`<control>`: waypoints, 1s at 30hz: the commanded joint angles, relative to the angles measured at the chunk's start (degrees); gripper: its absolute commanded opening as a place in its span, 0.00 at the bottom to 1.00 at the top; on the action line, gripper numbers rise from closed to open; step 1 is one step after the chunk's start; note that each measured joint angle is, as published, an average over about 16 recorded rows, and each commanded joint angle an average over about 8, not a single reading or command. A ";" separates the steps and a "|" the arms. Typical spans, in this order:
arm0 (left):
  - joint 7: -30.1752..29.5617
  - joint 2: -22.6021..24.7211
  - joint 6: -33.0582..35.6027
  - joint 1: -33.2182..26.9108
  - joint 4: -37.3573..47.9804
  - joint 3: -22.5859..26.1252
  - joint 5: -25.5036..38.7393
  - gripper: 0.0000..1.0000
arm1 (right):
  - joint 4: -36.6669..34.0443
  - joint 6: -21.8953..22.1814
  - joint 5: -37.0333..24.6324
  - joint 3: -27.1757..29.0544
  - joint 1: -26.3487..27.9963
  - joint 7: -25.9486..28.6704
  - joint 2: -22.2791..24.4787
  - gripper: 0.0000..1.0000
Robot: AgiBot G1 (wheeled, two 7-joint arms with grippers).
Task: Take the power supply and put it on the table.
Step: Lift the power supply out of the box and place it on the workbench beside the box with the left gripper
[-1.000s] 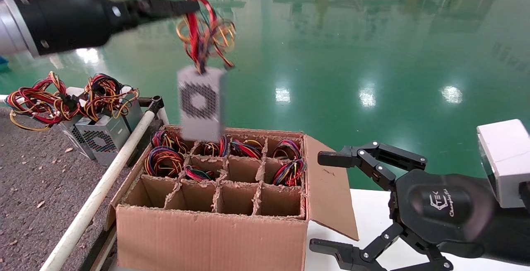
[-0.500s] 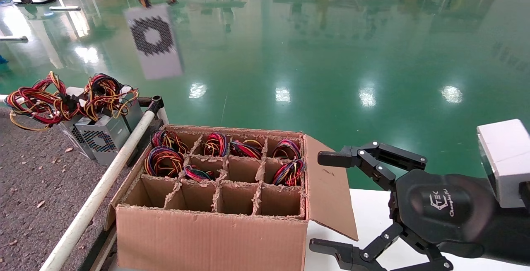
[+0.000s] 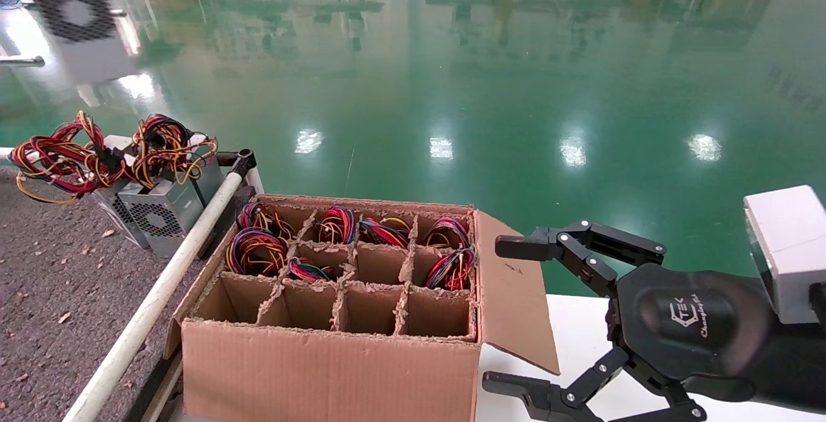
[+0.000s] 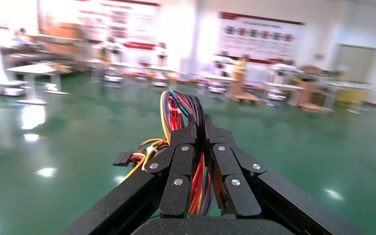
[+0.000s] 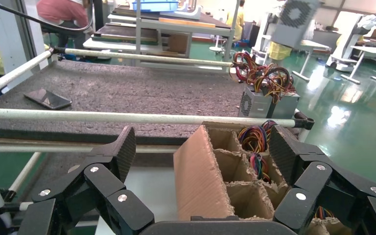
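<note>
— Where is the power supply [image 3: 77, 22]?
— High in the air at the far left of the head view, hanging well above the table [image 3: 51, 293] and blurred. Its round grille faces the camera. From the right wrist it shows up high [image 5: 293, 22], above the two units [image 5: 267, 100] already standing at the table's far corner.
— What holds it?
— The left claw [image 4: 199, 139], pressed together on the wire bundle [image 4: 181, 110]; the coloured wires run up between its fingers [image 4: 178, 166]. The box itself hangs out of that camera's sight.
— And the other arm?
— The right claw [image 3: 523, 315] sits low at the right over the white tabletop [image 3: 581, 338], spread wide, holding nothing, just beside the cardboard box [image 3: 329, 370].
— What is in the box?
— Cardboard dividers; the far cells show wire coils [image 3: 258, 248], the near row is bare.
</note>
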 commanded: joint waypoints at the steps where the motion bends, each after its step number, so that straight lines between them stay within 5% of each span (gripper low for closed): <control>1: 1.37 0.01 -3.07 -0.57 1.21 -0.05 0.18 0.00 | 0.00 0.00 0.00 0.00 0.00 0.00 0.00 1.00; 11: 5.25 -3.30 -6.54 -0.23 3.61 0.54 1.27 0.00 | 0.00 0.00 0.00 0.00 0.00 0.00 0.00 1.00; 30: 9.96 -8.18 -2.88 2.51 4.10 1.44 2.60 0.00 | 0.00 0.00 0.01 -0.01 0.00 -0.01 0.00 1.00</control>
